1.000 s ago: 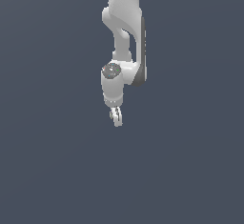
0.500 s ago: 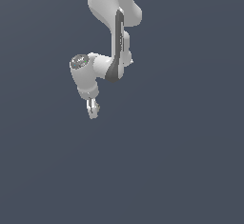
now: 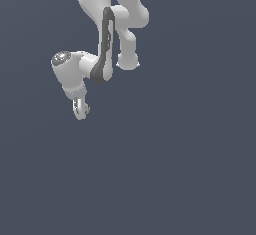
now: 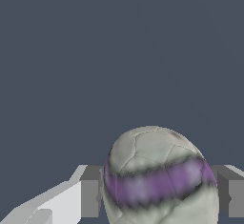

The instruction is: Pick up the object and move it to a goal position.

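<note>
Between the two grey fingers (image 4: 90, 192) of the gripper (image 4: 155, 194) sits the ball (image 4: 157, 175), clamped from both sides and lifted clear of any surface. Judging by this, the carry step is in hand; next comes steady travel to the goal, which is not visible. The ball has no long axis; its purple band runs across, finger to finger.

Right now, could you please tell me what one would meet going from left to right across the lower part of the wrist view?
Grey finger pad → off-white ball with its purple band → second grey finger pad. The claw grips the ball between them.
</note>
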Controlling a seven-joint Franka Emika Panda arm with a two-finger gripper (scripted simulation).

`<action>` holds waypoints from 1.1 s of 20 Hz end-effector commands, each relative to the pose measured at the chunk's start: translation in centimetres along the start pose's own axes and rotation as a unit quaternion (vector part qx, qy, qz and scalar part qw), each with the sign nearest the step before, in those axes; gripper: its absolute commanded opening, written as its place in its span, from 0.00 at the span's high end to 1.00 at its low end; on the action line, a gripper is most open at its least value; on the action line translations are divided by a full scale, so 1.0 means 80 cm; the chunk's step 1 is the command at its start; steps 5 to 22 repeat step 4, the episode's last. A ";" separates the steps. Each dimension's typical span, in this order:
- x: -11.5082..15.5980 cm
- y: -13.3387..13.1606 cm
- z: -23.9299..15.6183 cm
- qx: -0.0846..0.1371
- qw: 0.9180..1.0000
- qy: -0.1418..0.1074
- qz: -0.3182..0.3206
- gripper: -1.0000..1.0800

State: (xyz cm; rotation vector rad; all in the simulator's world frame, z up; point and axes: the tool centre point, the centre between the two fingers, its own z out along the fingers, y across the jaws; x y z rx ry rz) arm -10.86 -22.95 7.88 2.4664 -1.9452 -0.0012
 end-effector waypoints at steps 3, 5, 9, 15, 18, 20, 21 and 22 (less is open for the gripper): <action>0.014 0.005 -0.003 0.000 1.000 0.000 -0.001 1.00; 0.014 0.005 -0.003 0.000 1.000 0.000 -0.001 1.00; 0.014 0.005 -0.003 0.000 1.000 0.000 -0.001 1.00; 0.014 0.005 -0.003 0.000 1.000 0.000 -0.001 1.00; 0.014 0.005 -0.003 0.000 1.000 0.000 -0.001 1.00; 0.014 0.005 -0.003 0.000 1.000 0.000 -0.001 1.00; 0.014 0.005 -0.003 0.000 1.000 0.000 -0.001 1.00; 0.014 0.005 -0.003 0.000 1.000 0.000 -0.001 1.00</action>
